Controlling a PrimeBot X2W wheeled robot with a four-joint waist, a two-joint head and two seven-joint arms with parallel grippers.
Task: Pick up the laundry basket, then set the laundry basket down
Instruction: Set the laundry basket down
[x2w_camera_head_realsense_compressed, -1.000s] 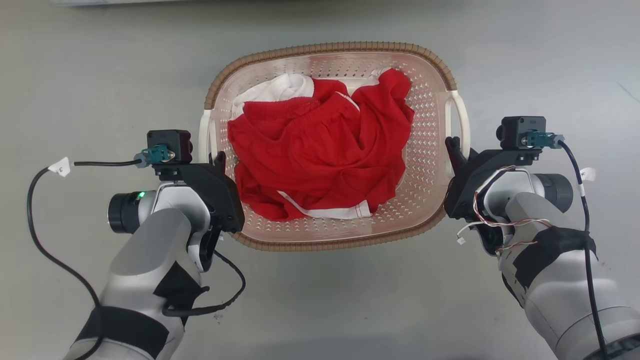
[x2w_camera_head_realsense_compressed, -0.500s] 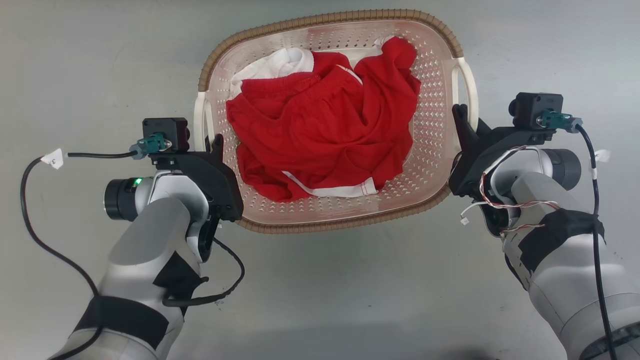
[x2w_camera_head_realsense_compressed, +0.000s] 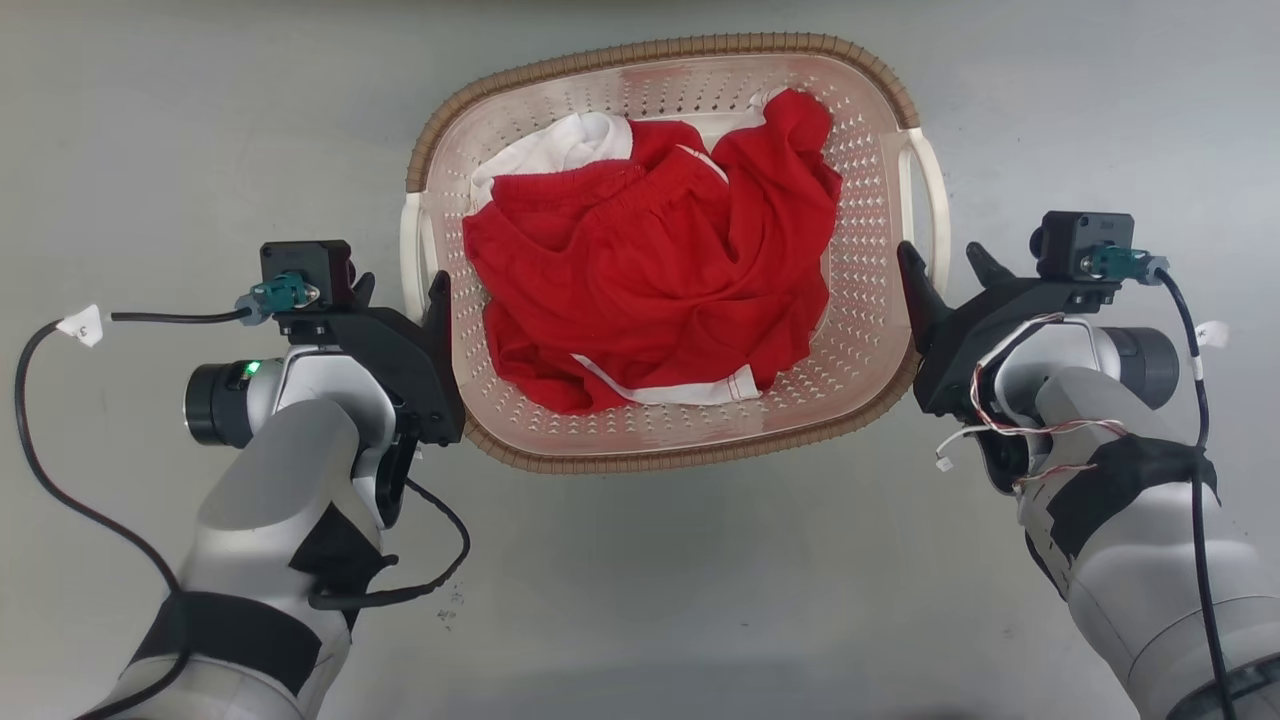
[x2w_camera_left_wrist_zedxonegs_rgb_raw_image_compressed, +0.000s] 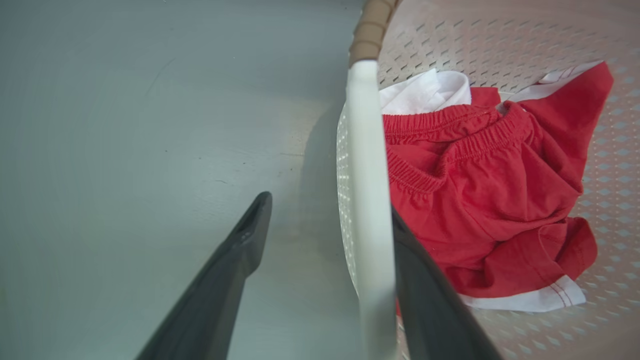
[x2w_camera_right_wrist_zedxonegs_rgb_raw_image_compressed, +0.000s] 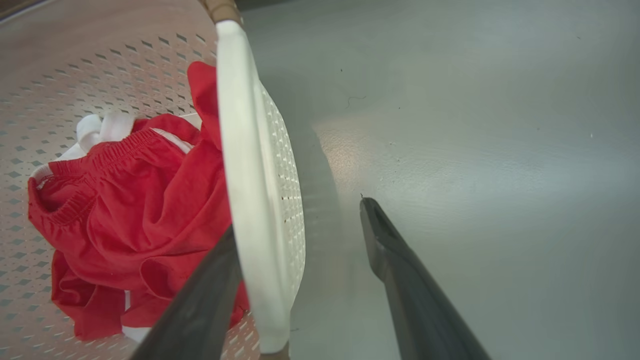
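Observation:
The laundry basket (x2w_camera_head_realsense_compressed: 662, 461), pale perforated plastic with a brown woven-look rim, stands on the grey floor at the centre of the head view. Red and white clothes (x2w_camera_head_realsense_compressed: 650, 290) lie in it. My left gripper (x2w_camera_head_realsense_compressed: 400, 290) is open, its two dark fingers either side of the basket's white left handle (x2w_camera_head_realsense_compressed: 409, 250). In the left wrist view that handle (x2w_camera_left_wrist_zedxonegs_rgb_raw_image_compressed: 365, 150) runs between the fingers, close against the right one. My right gripper (x2w_camera_head_realsense_compressed: 945, 262) is open too, straddling the right handle (x2w_camera_head_realsense_compressed: 938, 215). In the right wrist view this handle (x2w_camera_right_wrist_zedxonegs_rgb_raw_image_compressed: 242, 150) lies against the left finger.
Smooth grey floor (x2w_camera_head_realsense_compressed: 640, 600) surrounds the basket on all sides. Black cables (x2w_camera_head_realsense_compressed: 40, 460) loop off both wrists beside the arms.
Both grippers, shut on the handles a second ago, have opened around them. The basket rose in the view, then came back down a little with the arms.

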